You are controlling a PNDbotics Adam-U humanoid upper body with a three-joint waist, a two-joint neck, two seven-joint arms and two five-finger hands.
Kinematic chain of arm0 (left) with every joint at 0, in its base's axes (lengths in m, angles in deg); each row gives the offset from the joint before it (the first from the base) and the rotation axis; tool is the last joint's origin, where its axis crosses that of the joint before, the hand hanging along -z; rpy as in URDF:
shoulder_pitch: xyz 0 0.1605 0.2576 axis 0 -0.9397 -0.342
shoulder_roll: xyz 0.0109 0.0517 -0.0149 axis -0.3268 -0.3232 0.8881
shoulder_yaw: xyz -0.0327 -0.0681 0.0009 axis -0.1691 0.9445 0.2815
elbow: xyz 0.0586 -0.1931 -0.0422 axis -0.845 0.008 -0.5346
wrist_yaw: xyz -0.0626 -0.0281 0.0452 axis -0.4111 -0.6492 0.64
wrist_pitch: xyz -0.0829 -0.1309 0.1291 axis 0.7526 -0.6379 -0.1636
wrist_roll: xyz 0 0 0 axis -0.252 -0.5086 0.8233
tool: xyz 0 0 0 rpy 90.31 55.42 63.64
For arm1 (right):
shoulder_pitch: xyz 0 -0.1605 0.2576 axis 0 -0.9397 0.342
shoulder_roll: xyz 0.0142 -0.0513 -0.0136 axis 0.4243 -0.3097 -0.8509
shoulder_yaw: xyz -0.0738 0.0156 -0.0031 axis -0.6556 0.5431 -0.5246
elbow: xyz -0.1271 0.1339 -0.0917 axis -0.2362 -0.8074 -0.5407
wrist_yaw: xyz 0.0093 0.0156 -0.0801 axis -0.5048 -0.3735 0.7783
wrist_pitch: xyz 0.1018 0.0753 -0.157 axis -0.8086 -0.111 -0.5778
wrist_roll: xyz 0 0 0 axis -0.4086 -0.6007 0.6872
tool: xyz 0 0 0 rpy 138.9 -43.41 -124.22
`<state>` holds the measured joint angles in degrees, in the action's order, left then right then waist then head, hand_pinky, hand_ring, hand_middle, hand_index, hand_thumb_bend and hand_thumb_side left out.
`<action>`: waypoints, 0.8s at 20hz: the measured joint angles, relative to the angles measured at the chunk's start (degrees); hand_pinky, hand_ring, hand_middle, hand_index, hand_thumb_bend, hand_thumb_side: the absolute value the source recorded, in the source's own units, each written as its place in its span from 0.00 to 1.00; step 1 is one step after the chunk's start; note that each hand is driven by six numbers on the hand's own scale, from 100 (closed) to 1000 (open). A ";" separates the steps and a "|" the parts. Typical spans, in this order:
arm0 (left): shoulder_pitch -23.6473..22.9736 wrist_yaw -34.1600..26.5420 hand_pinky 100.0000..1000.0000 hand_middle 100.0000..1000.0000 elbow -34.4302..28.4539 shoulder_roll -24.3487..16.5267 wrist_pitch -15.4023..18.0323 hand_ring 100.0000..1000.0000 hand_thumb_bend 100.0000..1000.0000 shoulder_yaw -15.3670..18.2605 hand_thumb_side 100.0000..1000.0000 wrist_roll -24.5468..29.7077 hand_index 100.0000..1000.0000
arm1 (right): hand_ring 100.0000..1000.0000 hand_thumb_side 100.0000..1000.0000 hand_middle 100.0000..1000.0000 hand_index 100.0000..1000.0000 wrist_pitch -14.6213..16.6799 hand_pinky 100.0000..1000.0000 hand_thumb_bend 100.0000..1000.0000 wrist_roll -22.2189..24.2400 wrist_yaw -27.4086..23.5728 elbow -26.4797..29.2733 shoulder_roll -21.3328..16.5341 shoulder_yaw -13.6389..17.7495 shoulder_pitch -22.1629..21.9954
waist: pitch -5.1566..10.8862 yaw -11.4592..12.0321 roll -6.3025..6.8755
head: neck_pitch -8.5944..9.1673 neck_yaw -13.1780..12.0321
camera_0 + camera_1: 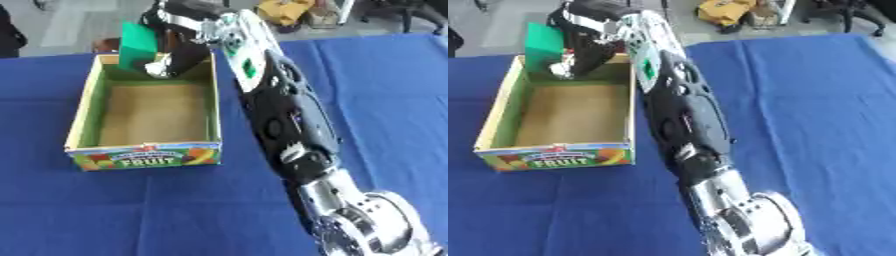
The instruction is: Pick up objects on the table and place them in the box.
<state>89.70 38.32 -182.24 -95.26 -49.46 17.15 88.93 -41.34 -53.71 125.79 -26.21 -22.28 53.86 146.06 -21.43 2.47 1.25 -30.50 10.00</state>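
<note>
Green block (137, 46) in right hand (175, 57) above box (144, 155)

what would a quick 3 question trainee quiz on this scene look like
1. True or false: the right hand is curled round a green object over the far end of the box.
2. The table covering is: A red, B blue, C white.
3. What word is printed largest on the box's near wall?

Key
1. True.
2. B.
3. FRUIT.
</note>
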 measured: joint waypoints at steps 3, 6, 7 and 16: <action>0.00 0.00 0.70 1.00 0.00 0.28 -0.05 0.72 0.00 0.00 1.00 0.06 0.97 | 0.54 0.51 0.44 0.56 0.52 0.34 0.00 -0.52 2.61 -0.96 0.32 0.22 -0.25 | -0.14 0.13 0.00 | 0.29 0.02; 0.00 0.00 0.70 1.00 0.00 0.42 -0.08 0.72 0.00 0.00 1.00 0.10 0.97 | 0.54 0.49 0.44 0.55 1.08 0.33 0.00 -1.08 4.53 -1.74 0.53 0.30 -0.56 | -0.16 0.26 0.00 | 0.34 0.06; 0.01 0.00 0.70 1.00 0.00 0.43 -0.08 0.72 0.00 0.00 1.00 0.13 0.97 | 0.54 0.49 0.44 0.55 1.05 0.33 0.00 -1.05 5.19 -2.16 0.58 0.30 -0.81 | -0.25 0.37 0.00 | 0.35 0.09; 0.18 0.20 0.70 1.00 0.00 0.44 0.01 0.72 0.00 -0.01 1.00 0.41 0.97 | 0.55 0.47 0.44 0.56 1.91 0.34 0.00 -1.91 11.68 -6.89 1.73 -0.05 -1.56 | -0.82 0.67 -0.14 | 0.35 0.81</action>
<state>89.88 38.52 -182.24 -94.82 -49.45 17.15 89.33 -39.43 -55.63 137.47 -33.10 -20.55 53.81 144.50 -22.24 3.13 1.12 -30.14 10.81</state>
